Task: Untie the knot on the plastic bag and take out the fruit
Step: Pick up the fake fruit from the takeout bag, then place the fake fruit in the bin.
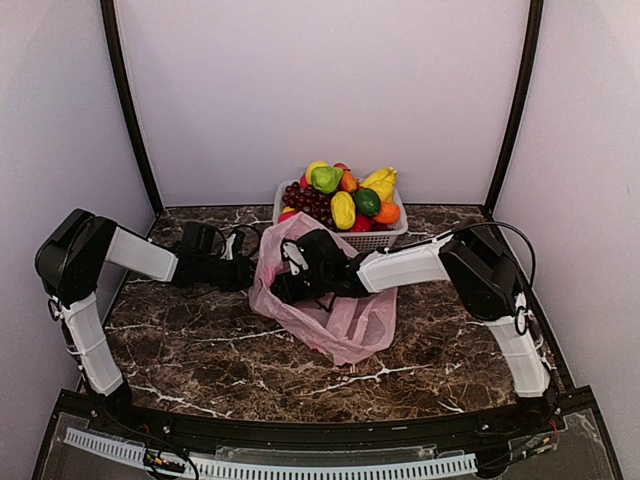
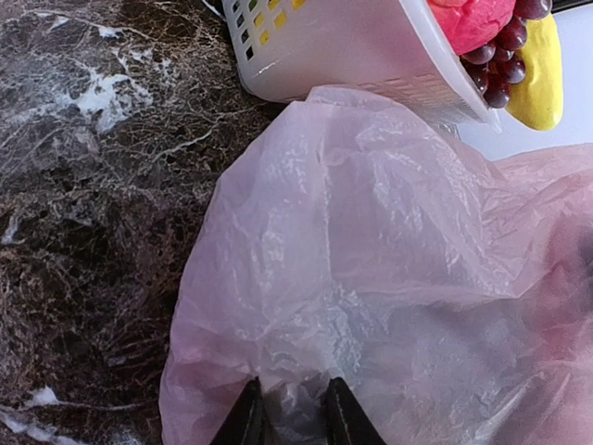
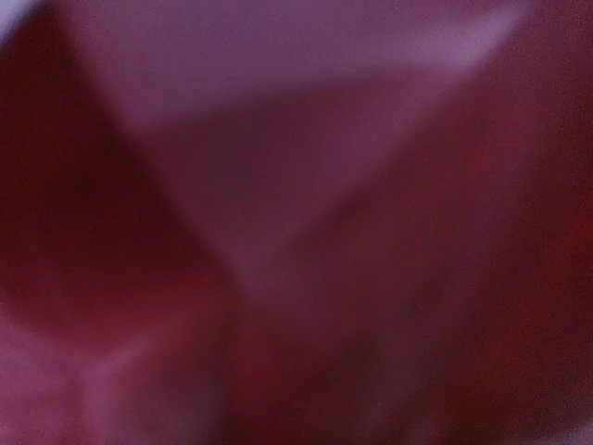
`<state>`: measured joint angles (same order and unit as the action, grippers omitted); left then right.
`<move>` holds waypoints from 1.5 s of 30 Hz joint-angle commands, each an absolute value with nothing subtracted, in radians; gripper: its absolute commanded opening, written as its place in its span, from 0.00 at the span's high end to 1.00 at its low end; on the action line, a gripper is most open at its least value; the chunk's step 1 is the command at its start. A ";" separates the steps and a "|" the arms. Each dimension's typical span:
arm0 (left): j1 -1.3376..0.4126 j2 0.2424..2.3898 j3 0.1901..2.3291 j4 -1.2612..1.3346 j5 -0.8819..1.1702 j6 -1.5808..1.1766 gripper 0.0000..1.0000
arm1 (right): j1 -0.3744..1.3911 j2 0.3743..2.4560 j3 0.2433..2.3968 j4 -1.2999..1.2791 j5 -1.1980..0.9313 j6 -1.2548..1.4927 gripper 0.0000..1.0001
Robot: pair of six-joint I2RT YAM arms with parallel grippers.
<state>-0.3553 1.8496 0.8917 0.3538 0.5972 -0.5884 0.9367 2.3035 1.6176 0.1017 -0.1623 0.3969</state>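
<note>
While left claw [image 2: 289, 408] pinches one plastic bag [image 1: 345, 325], right claw state unclear.

My two arms have white shells on the long links and black housings at the joints. The left elbow is a big rounded black block, and the right elbow has the same black block. A thin black cable makes a loop above my right arm, and another small loop hangs near each lower link. My left claw [image 2: 289, 417] has two dark, pointed fingers [image 2: 246, 422]. My right claw [image 1: 290, 285] is black with a small white mark.
</note>
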 commanded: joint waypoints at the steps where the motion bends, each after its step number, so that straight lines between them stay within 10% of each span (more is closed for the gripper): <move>1: -0.354 1.861 0.862 0.384 0.625 -0.611 0.79 | 0.934 2.344 1.656 0.079 -0.177 0.383 0.13; 17: -0.362 1.841 0.862 0.349 0.593 -0.582 0.79 | 0.936 2.241 1.593 0.071 -0.126 0.378 0.48; 38: -0.359 1.788 0.913 0.231 0.564 -0.508 0.78 | 0.937 1.654 1.058 0.024 -0.019 0.453 0.48; 45: -0.343 1.661 0.947 0.069 0.505 -0.427 0.55 | 0.933 1.470 1.037 -0.083 0.020 0.423 0.47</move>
